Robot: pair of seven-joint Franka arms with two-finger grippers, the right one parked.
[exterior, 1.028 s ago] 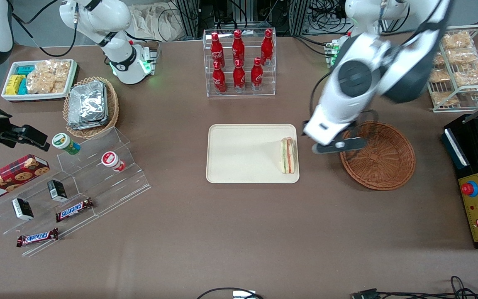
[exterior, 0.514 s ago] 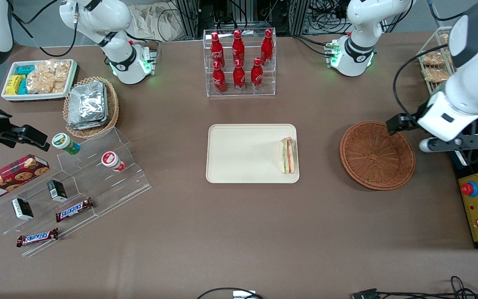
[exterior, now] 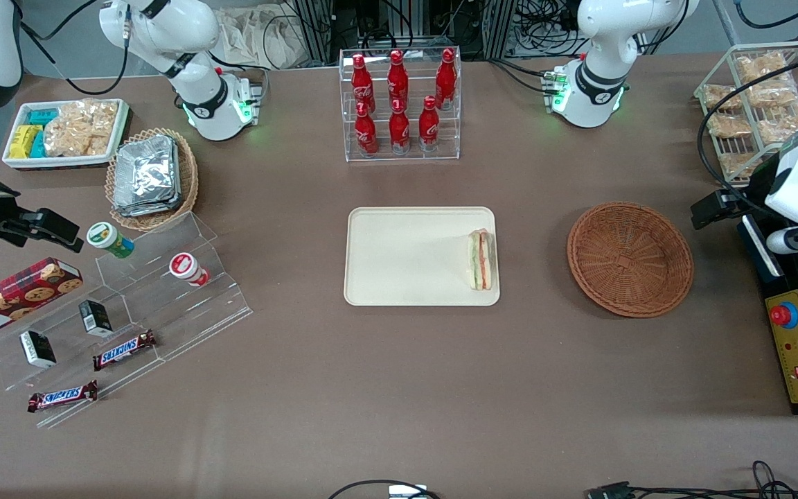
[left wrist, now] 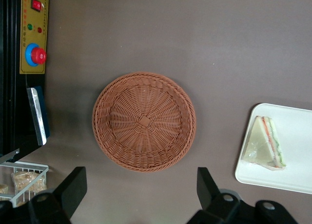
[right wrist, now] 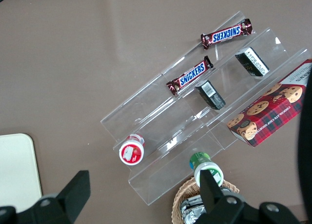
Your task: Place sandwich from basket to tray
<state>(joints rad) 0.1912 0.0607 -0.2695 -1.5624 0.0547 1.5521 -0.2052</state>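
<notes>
Looks like you're basically done: the sandwich point(exterior: 481, 260) sits on the tray point(exterior: 406, 256) at the edge nearest the basket point(exterior: 630, 258), which is bare, while your gripper point(left wrist: 141, 197) hangs high above the basket, fingers spread, holding nothing.

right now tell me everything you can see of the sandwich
The sandwich is a triangular wedge of white bread with green and orange-red filling layers, in clear wrap. It lies on the cream tray, at the tray's end nearest the basket, close to the rim. Nothing else touches it. The gripper hangs open, high above the table near the basket, well clear of it.
</notes>
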